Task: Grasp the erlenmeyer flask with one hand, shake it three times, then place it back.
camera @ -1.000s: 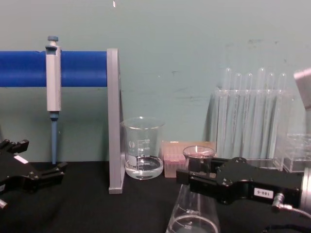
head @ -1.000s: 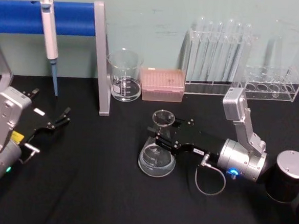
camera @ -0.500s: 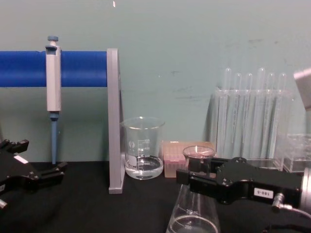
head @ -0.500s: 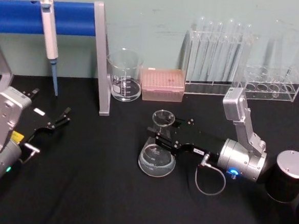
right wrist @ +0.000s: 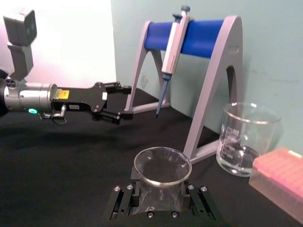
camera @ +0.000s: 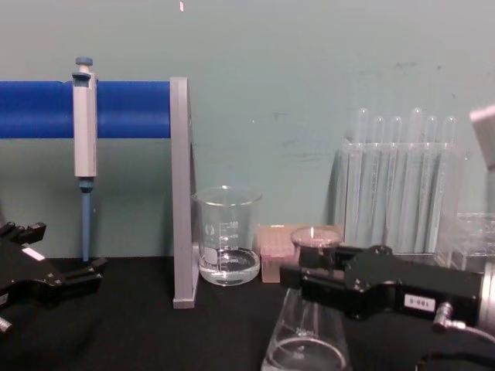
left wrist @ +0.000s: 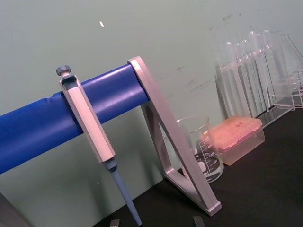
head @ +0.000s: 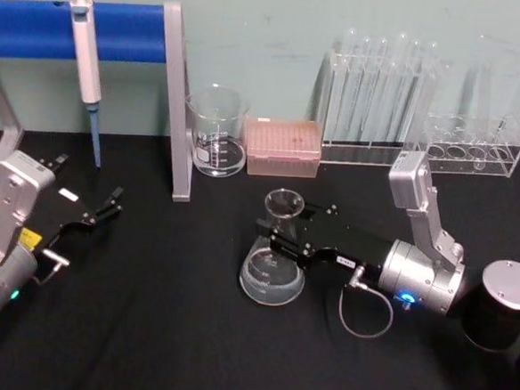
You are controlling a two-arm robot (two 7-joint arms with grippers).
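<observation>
Right gripper: black, small white label on its side, fingers clamped on the neck of the flask, one each side, just under the flared rim. It lies low and level over the table, reaching in from the robot's right toward centre.
Erlenmeyer flask: clear glass, conical, wide round base, white grad. marks. It is held at the neck by the right gripper. The rim sticks up above the fingers, the cone hangs below them. In the chest view the body leans a little. Can't tell if the base touches the table.
Wrist: silver cylinder behind the black gripper body, w/ a grey cable looping off it onto the table.
Beaker: straight-walled clear glass, behind the flask and to its left, well apart.
Tip box: pink translucent, just beside the beaker on its right, directly behind the flask.
Test tubes: tall, thin, clear, upright in a clear rack at the back right. A lower clear rack stands next to it.
Stand: grey frame w/ blue horizontal bar, back left. A grey pipette w/ blue tip hangs on the bar.
Left gripper: black, parked low at the left edge, fingers spread apart, holding nothing, well apart from the flask.
Table: black cloth under everything.
</observation>
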